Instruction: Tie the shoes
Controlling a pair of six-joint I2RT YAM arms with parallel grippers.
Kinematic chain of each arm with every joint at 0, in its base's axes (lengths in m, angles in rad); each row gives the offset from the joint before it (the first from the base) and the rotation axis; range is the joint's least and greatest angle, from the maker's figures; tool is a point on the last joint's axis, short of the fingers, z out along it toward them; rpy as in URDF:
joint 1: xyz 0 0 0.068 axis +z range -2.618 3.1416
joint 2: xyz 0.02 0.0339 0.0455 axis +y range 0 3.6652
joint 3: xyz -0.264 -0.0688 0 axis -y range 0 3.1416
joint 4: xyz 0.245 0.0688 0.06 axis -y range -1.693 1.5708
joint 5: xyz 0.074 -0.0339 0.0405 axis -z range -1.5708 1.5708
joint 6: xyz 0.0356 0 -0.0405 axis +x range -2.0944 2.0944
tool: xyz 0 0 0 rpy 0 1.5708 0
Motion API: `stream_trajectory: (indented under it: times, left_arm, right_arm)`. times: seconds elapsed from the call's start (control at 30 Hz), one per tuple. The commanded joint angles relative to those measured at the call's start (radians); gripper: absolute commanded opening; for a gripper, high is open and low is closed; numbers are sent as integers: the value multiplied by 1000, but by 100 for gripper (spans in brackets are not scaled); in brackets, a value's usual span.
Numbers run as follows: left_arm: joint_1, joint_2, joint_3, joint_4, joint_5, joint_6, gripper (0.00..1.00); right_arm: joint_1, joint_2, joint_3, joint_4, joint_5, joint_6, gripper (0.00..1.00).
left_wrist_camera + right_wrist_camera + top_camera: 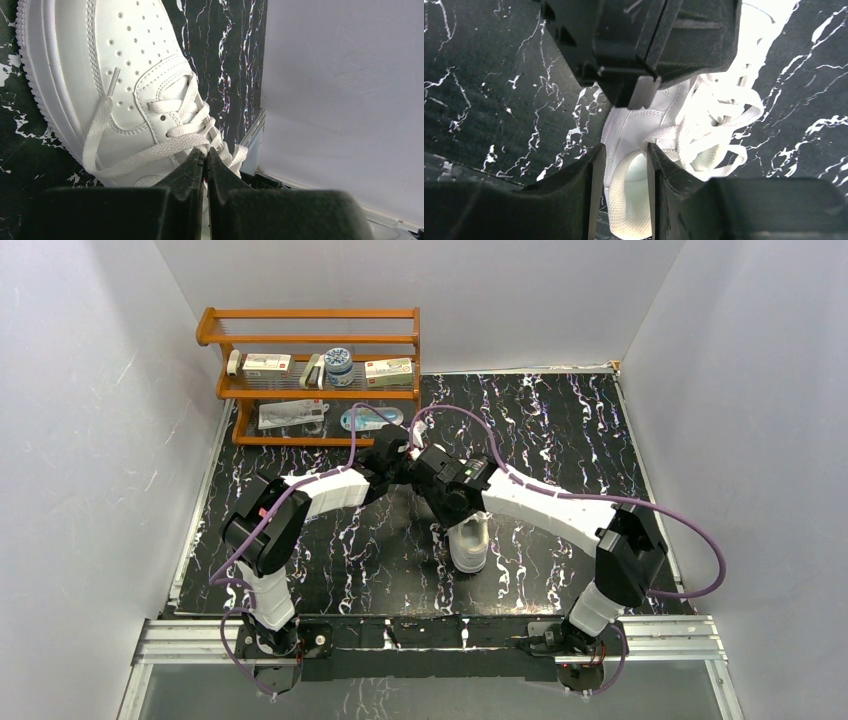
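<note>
The white sneaker (468, 548) lies mid-table with its heel toward the near edge, its toe half hidden under both wrists. In the left wrist view its toe (100, 60) fills the upper left. My left gripper (205, 154) is shut, pinching a white lace (145, 156) near the top eyelets; the loose lace end curves over the shoe's side. My right gripper (624, 150) is open, its jaws astride the sneaker's inner collar (639, 175) without gripping. The loose laces (719, 110) lie bunched to its right. The left arm's black wrist housing (644, 45) hangs just above.
A wooden shelf rack (310, 340) with boxes and small items stands at the back left. White walls enclose the black marbled table (560, 430). A metal rail (430, 635) runs along the near edge. Purple cables loop off both arms.
</note>
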Motion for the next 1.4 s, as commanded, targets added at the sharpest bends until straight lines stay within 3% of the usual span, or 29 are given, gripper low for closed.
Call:
stream_trajectory:
  times: [0.0, 0.4, 0.47, 0.63, 0.77, 0.9, 1.07, 1.23, 1.37]
  left_arm:
    - [8, -5, 35, 2, 33, 2, 0]
    - [8, -15, 33, -9, 39, 8, 0]
    - [8, -15, 31, -5, 39, 2, 0]
    - [8, -18, 30, -3, 40, -2, 0]
    - [9, -22, 30, -13, 38, 1, 0]
    - [9, -25, 29, -39, 35, 14, 0]
    - [6, -32, 5, -20, 34, 4, 0]
    - [5, -51, -12, -28, 9, 22, 0]
    - [-9, -60, 3, -80, -25, 64, 0]
  right_arm:
    - [20, 18, 74, -29, 112, -4, 44]
    - [41, 62, 52, -36, 225, 25, 38]
    - [52, 68, 47, -47, 280, 35, 30]
    - [74, 30, 49, -64, 340, 52, 0]
    - [73, -54, 59, -80, 199, 33, 0]
    - [60, -97, 123, -284, 12, 100, 0]
    - [-23, -206, 47, -398, -211, 181, 0]
    - [-147, -331, -35, -413, -211, 272, 0]
    - [-190, -299, -60, -358, -121, 263, 0]
